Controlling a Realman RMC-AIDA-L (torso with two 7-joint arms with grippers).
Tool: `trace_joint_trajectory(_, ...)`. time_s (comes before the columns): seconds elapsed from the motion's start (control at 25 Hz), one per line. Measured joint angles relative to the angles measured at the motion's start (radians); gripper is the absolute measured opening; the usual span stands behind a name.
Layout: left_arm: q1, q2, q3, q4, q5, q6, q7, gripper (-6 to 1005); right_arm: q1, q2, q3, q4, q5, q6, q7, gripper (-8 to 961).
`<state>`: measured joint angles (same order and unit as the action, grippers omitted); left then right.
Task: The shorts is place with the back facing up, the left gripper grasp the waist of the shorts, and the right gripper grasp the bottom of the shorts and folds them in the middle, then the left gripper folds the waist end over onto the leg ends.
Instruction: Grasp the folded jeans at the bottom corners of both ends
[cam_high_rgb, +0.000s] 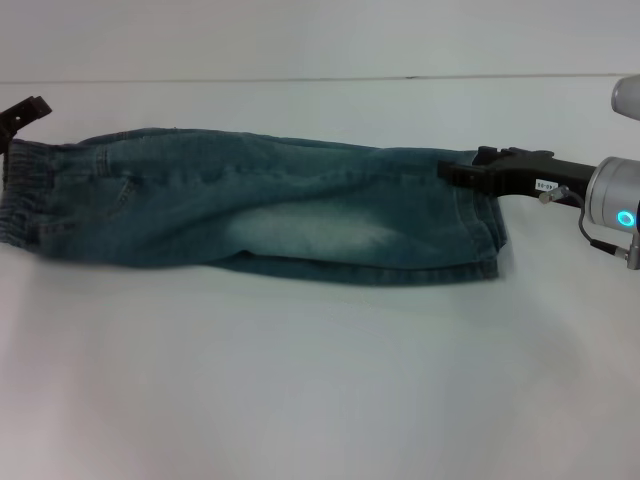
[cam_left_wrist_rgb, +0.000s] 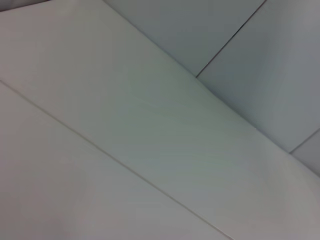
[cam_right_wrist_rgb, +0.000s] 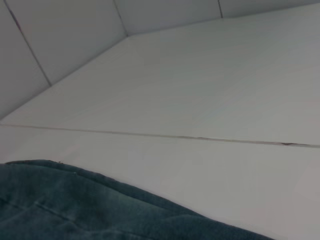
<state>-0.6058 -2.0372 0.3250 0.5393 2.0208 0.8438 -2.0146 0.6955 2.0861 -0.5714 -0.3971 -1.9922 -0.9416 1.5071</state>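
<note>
Clearly right end effector (cam_high_rgb: 452, 170) is open over the shorts (cam_high_rgb: 270, 205) hem; left one's (cam_high_rgb: 24, 110) grip unclear

The shorts (cam_high_rgb: 270, 205) are faded blue-green denim with a pale bleached patch mid-leg. The table (cam_high_rgb: 320, 380) is white. The right gripper (cam_high_rgb: 450, 172) is black, white-labelled.

Shorts (cam_high_rgb: 260, 205) lie lengthwise on table (cam_high_rgb: 320, 380); waist (cam_high_rgb: 25, 195) left by left gripper (cam_high_rgb: 22, 112), right gripper (cam_high_rgb: 455, 170) on right end.
</note>
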Motion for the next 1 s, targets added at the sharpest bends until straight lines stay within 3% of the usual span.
trace_joint_trajectory(0.04, 0.003, 0.004, 0.012, 0.006, 0.004, 0.002, -0.006, 938, -0.001, 0.000, 0.001, 0.000, 0.001, -0.004, -0.001, 809)
trace_joint_trajectory(0.24, 0.009, 0.028, 0.043, 0.076, 0.076, 0.040, -0.012, 935, -0.007, 0.000, 0.009, -0.002, 0.014, -0.033, -0.003, 809)
trace_joint_trajectory(0.48, 0.026, 0.056, 0.042, 0.189, 0.196, 0.198, -0.027, 922, -0.036, -0.009, 0.010, -0.015, 0.079, -0.115, -0.002, 804)
trace_joint_trajectory(0.6, 0.029, 0.076, 0.040, 0.247, 0.293, 0.348, -0.073, 915, -0.059, -0.024, 0.010, -0.029, 0.111, -0.229, 0.004, 802)
trace_joint_trajectory(0.8, 0.017, 0.090, 0.043, 0.322, 0.432, 0.520, -0.178, 902, -0.091, -0.048, -0.004, -0.109, 0.110, -0.560, 0.005, 801)
trace_joint_trajectory(0.84, -0.008, 0.101, 0.044, 0.337, 0.531, 0.591, -0.248, 900, -0.092, -0.055, -0.008, -0.122, 0.102, -0.629, 0.004, 801)
trace_joint_trajectory(1.0, -0.047, 0.115, 0.049, 0.335, 0.662, 0.642, -0.331, 890, -0.093, -0.075, -0.018, -0.157, 0.065, -0.803, 0.022, 801)
